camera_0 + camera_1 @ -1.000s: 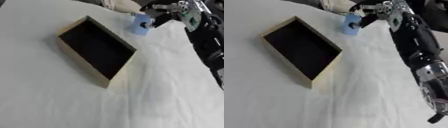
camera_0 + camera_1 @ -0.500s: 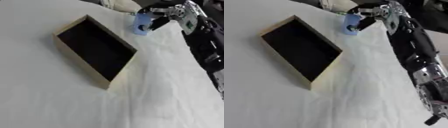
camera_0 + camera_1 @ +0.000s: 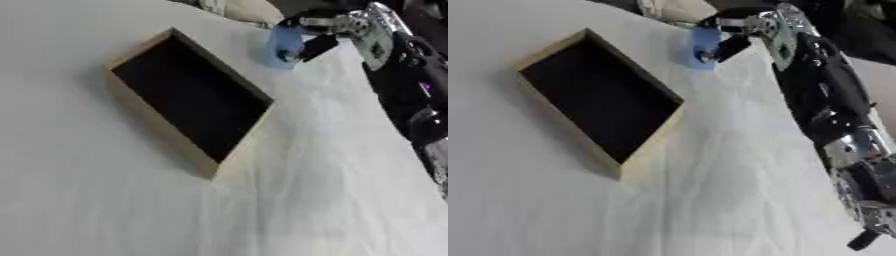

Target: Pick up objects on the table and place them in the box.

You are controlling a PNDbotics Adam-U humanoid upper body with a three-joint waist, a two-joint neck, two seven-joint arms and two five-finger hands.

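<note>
Right hand (image 3: 325,31) grasps a small blue object (image 3: 283,44), fingers curled round it, near the far edge of the desk (image 3: 105,200). Compared with a second ago the object looks no higher and no nearer the box (image 3: 188,102), apparently still on the white cloth. Judgement: pick under way, carry not begun; box interior dark, nothing visible inside.

Views: the right eye view shows the whole right arm running down to the near right corner; the left eye view crops it at the edge. Left hand shows in neither view.
</note>
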